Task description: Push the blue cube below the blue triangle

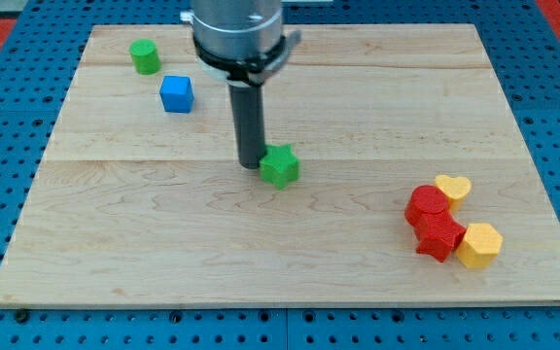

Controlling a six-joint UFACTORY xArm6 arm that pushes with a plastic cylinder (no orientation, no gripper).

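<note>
At mid-board, my tip (250, 163) bare beside the green star (280, 165), well apart from the blue cube (176, 94); no blue triangle visible, push not begun.

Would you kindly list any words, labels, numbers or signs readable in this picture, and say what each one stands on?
None: no text shows on the wooden board, the blue cube, the other blocks, or the arm above my tip.
</note>
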